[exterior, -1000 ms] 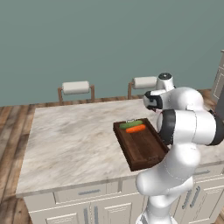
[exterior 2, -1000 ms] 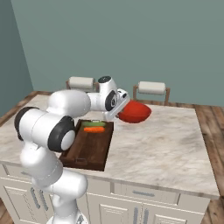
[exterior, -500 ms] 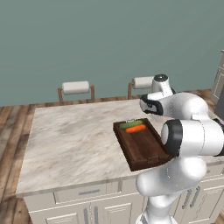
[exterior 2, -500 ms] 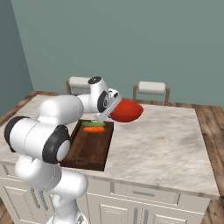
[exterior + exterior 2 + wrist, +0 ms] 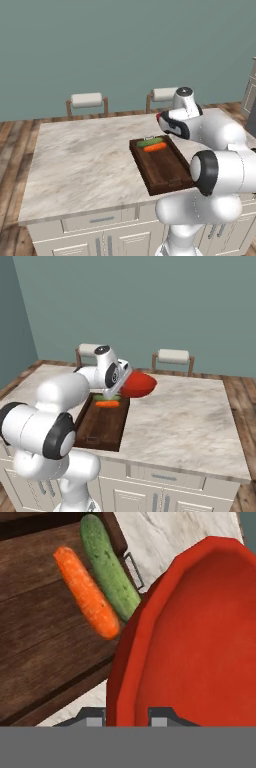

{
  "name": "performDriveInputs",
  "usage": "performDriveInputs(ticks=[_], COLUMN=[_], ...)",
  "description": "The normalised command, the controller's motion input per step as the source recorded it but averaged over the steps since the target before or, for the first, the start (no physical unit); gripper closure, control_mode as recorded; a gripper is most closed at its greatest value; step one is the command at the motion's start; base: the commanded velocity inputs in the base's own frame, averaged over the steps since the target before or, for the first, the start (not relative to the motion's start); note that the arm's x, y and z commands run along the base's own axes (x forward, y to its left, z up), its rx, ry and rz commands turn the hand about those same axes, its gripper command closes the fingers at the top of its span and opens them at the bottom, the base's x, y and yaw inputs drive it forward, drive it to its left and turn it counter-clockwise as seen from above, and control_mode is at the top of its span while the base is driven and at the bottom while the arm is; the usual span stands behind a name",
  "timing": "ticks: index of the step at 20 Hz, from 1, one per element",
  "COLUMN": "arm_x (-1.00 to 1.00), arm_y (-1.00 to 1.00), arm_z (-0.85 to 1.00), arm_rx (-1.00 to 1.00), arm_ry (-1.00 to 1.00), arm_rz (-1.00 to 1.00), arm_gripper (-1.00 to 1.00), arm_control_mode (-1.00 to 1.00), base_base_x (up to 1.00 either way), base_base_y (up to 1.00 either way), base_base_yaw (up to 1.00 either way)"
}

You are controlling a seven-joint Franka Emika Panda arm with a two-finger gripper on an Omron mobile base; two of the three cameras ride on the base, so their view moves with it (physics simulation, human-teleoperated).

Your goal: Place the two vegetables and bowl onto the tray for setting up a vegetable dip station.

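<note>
Pale marble-look island counter top point(image 5: 85, 165), grey-veined, over white cabinet w/ drawers. Directly on it: rectangular dark brown wooden tray point(image 5: 165, 170), low raised edges, small metal handle at far short end, set near the counter's right side in left base view, long axis running front to back. On tray's far end, side by side & touching: small stubby orange carrot point(image 5: 86, 592) & elongated green cucumber-like veg point(image 5: 109, 567), cucumber nearest the handle.

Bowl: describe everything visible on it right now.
The bowl is round, shallow, plain glossy red-orange, faceted along its rim, looking like smooth ceramic or plastic. It is held tilted in the air, the hand shut on its rim, beside the tray's far end near the carrot and cucumber. It touches nothing else.
</note>
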Motion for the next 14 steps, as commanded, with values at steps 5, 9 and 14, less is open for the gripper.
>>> performDriveInputs(ticks=[5,9,14], arm_x=[-0.30,-0.26,-0.26], arm_y=[0.24,0.29,0.28], arm_z=[0.00,0.00,0.00], arm_rx=[0.00,0.00,0.00], arm_ry=[0.00,0.00,0.00], arm_rz=[0.07,0.07,0.07], arm_gripper=[1.00,1.00,1.00], arm_control_mode=[-1.00,-1.00,-1.00], base_base_x=[0.00,0.00,0.00], base_base_y=[0.00,0.00,0.00], base_base_yaw=[0.00,0.00,0.00])
